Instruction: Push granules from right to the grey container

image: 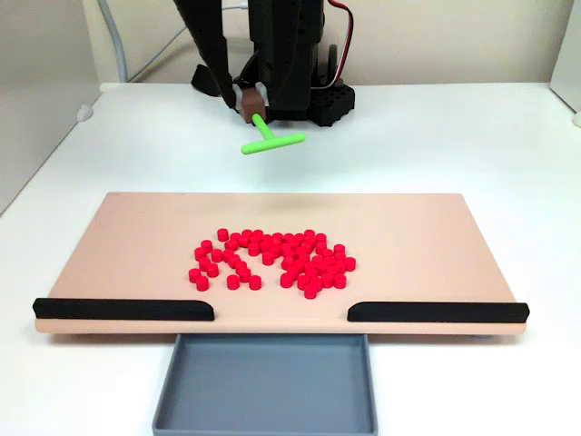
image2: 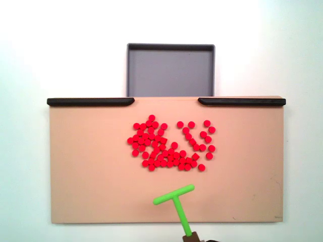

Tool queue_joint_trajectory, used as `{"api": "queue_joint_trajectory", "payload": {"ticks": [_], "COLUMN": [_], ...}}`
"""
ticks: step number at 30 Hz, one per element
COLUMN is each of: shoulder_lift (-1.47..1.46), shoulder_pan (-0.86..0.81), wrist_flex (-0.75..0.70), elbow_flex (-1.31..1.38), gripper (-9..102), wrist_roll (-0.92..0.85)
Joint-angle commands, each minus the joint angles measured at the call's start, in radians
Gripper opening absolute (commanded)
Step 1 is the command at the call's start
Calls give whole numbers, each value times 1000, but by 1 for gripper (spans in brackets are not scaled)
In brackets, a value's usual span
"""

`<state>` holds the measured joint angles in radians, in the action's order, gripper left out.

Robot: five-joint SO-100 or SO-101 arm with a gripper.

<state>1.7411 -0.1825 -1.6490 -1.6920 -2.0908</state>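
I see the white table [image: 472, 154] carrying the beige board [image: 136, 254], which lies just in front of the jaws in a fixed view. At the board's edge farthest from the jaws sit two black strips [image: 123, 309] with a gap between them, and the grey tray [image: 272, 386] lies beyond that gap, well apart from the jaws. The arm [image: 281, 54] stands behind the board; its gripper [image: 250, 102] is clenched on the stem of the green T-stick [image: 270, 139], whose crossbar points toward the board. In a fixed view from above, that crossbar hangs over the board's near part. The red granules [image2: 169, 146] lie clustered mid-board, between stick and tray, apart from the crossbar.
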Motion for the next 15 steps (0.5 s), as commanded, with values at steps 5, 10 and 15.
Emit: {"api": "queue_joint_trajectory", "payload": {"ticks": [5, 10, 15], "shoulder_lift": [-2, 3, -5], "shoulder_pan": [-81, -150, -213], "wrist_flex": [2, 2, 2], "elbow_flex": [31, 31, 32], "gripper": [0, 0, 0], "wrist_roll": [-245, -431, -597]}}
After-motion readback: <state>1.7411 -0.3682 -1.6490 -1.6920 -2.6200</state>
